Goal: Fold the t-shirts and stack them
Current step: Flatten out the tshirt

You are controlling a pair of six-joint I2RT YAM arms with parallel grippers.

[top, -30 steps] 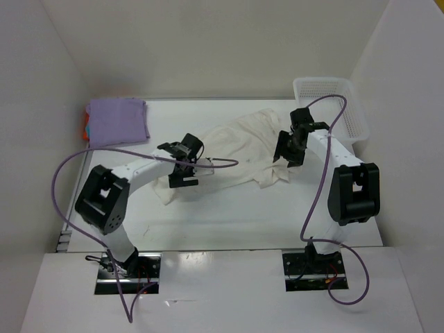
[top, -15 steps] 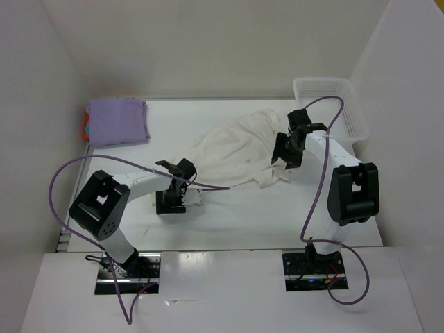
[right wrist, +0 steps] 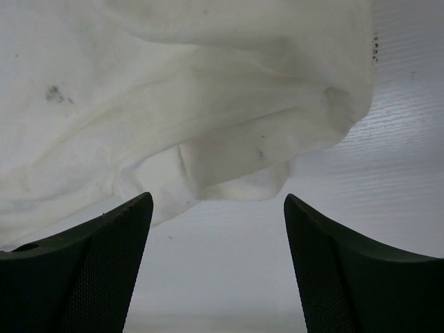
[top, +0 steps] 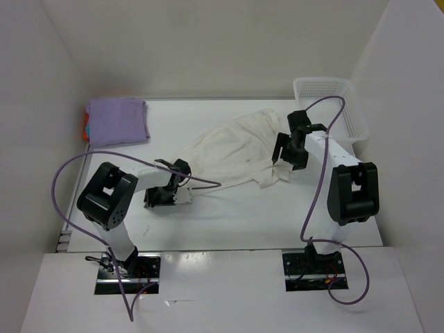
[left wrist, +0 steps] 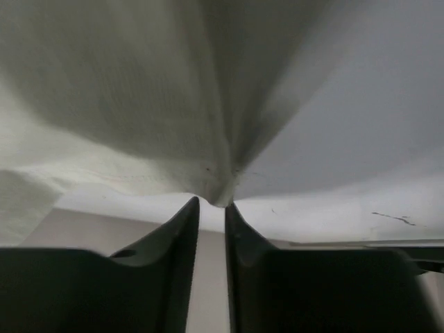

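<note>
Risk: slip | shirt (top: 232,149), spread on table (top: 236,215), is pinched at its near-left tip by left gripper (left wrist: 211,205) | right gripper (right wrist: 216,200) is held spread above right edge, nothing gripped | thin pinch may be lost, or cloth bunched, if dragged one-sided.
</note>
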